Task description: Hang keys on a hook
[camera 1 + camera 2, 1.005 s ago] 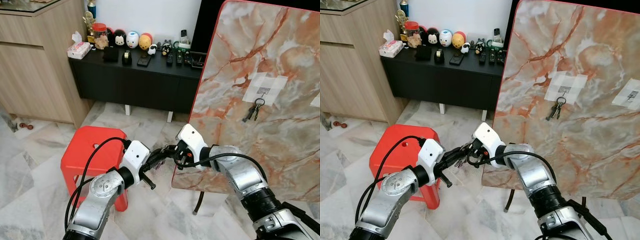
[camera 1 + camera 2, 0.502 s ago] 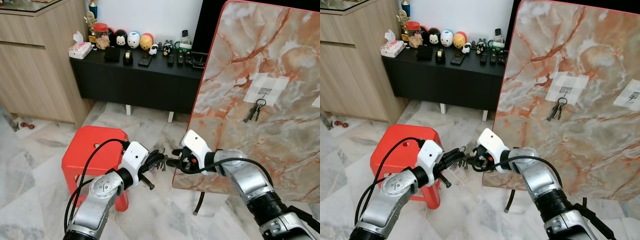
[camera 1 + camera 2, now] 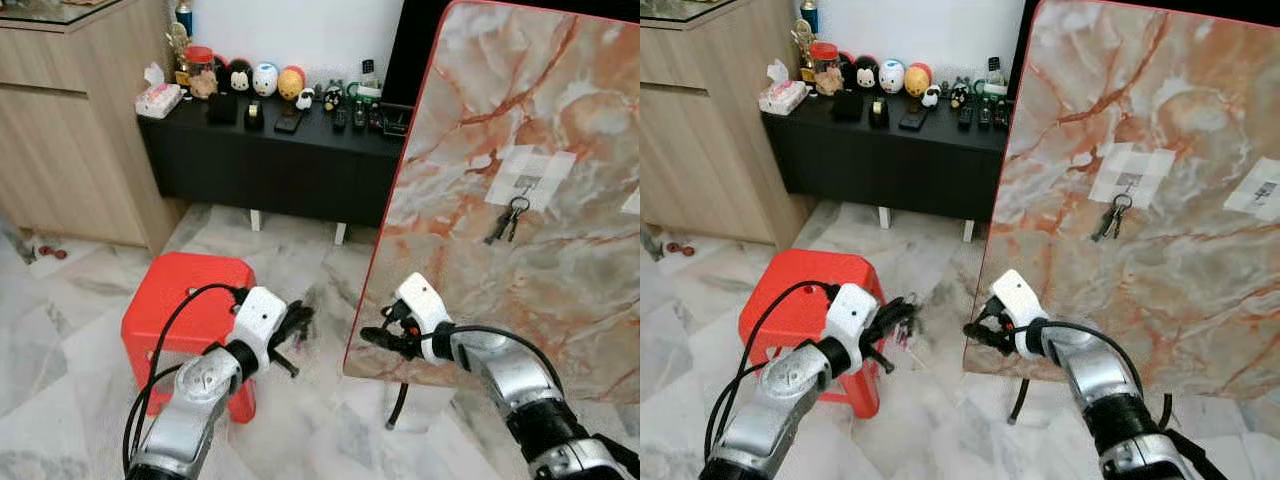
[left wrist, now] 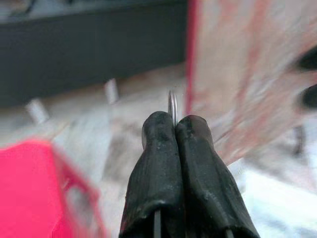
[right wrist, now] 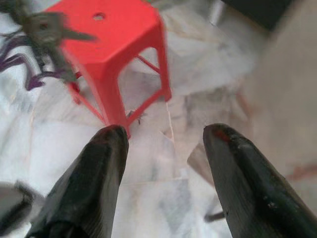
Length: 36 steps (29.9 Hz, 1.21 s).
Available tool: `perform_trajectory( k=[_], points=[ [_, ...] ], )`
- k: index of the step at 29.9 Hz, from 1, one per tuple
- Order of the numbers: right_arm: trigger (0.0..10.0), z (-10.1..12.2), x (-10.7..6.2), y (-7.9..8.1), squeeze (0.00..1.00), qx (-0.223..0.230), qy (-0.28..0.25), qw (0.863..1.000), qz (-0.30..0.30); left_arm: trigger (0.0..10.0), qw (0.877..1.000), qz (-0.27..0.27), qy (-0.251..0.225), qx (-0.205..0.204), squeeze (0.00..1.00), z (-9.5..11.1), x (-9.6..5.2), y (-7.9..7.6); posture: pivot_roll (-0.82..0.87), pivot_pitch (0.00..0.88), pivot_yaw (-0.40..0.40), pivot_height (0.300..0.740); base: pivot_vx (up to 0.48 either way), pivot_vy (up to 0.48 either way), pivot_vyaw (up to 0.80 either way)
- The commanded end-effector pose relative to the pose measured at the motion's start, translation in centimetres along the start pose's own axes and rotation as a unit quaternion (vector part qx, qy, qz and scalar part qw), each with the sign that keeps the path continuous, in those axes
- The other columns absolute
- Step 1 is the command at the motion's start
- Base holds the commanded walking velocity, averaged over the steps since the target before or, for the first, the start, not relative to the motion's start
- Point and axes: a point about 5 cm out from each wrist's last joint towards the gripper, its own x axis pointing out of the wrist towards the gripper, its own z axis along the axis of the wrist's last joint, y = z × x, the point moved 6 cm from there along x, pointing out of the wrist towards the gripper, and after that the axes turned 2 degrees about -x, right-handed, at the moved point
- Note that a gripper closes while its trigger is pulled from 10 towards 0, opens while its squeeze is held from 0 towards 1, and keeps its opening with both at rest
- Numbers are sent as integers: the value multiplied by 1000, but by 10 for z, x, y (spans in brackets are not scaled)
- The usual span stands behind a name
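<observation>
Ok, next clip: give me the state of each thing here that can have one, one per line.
Left tool: shut on a key ring.
Key ring: pinched between the fingers, not yet hung.
Right tool: open, holding nothing.
Hanging keys: on the marble board's hook.
Marble board: propped upright.
Red stool: upright on the floor.

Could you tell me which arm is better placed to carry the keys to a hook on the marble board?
Left. The left gripper is shut on the key ring, while the right gripper is open with nothing in it. One hook already carries keys.
</observation>
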Motion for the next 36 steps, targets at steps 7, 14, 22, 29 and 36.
perform_trajectory(
  k=[7, 14, 22, 29, 36],
  points=[
    [10000, -92, 2, -4, 0, 138, 54, 983, -109, 10000, 980, 145, 119, -73, 0, -86, -26, 45, 161, 40, -133, 740, 0, 0, 0],
    [10000, -149, -6, 10, 0, 220, 100, 955, -170, 10000, 943, 205, 239, -110, 0, -162, -65, 45, 161, 19, -127, 740, 0, 0, 0],
    [10000, -198, -24, 23, 0, 266, 160, 922, -229, 10000, 894, 236, 331, -187, 0, -218, -111, 22, 160, 0, -91, 740, 0, 0, 0],
    [10000, -211, -35, 18, 0, 288, 173, 905, -262, 10000, 878, 232, 369, -199, 0, -236, -129, 8, 147, 0, -51, 740, 0, 0, 0],
    [10000, -213, -36, 19, 0, 305, 170, 895, -276, 10000, 885, 228, 361, -183, 0, -228, -120, 21, 127, 0, 5, 740, 0, 0, 0]
  ],
)
